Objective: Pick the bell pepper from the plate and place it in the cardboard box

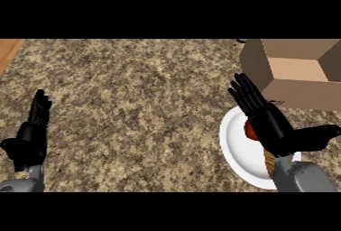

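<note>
A white plate (234, 149) lies at the right of the granite counter. On it a red bell pepper (250, 130) shows only as a small patch, mostly hidden behind my right hand (273, 125). That hand hovers over the plate, open, fingers straight and pointing up-left, thumb out to the right. The open cardboard box (293, 72) stands at the far right, just beyond the plate. My left hand (30, 135) rests open at the left edge, fingers up.
A wooden strip (8, 49) shows at the top left corner. Granite counter (133, 99) spreads between the two hands.
</note>
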`<move>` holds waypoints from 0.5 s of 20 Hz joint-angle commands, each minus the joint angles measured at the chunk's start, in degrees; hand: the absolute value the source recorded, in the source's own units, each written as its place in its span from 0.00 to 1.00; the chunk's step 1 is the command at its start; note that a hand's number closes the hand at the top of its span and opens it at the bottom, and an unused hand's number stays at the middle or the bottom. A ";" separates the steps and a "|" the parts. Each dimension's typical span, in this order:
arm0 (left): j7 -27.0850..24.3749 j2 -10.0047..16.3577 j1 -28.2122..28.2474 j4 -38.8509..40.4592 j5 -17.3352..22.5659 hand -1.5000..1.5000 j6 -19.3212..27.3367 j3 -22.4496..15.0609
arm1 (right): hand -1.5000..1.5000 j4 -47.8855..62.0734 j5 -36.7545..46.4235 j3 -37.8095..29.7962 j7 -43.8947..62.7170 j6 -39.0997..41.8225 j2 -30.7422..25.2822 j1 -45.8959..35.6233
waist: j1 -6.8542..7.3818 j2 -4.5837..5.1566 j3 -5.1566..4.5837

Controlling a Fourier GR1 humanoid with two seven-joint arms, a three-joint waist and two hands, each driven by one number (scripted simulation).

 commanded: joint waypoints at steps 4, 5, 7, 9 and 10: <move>2.06 -1.64 2.24 2.86 1.30 0.50 0.19 0.45 | 1.00 1.66 17.51 -11.16 1.08 -22.62 -7.21 2.68 | -2.18 1.28 0.75; 3.02 -1.62 2.58 3.60 1.61 0.50 0.48 0.92 | 1.00 2.30 20.03 -13.92 1.04 -26.44 -8.95 3.95 | -3.82 1.21 0.62; 3.32 -2.05 2.23 2.98 1.70 0.50 0.12 0.18 | 1.00 8.75 30.07 -7.78 6.15 -19.81 -21.41 8.81 | -4.21 3.65 -1.91; 5.23 -3.05 3.58 3.54 2.97 0.50 0.12 0.37 | 1.00 9.97 30.07 -16.97 9.82 -36.83 -14.52 11.20 | -6.31 1.60 0.31; 4.95 -3.51 3.26 4.89 3.06 0.50 0.23 0.51 | 1.00 10.25 32.47 -17.51 9.64 -41.31 -13.09 12.29 | -5.70 1.88 0.52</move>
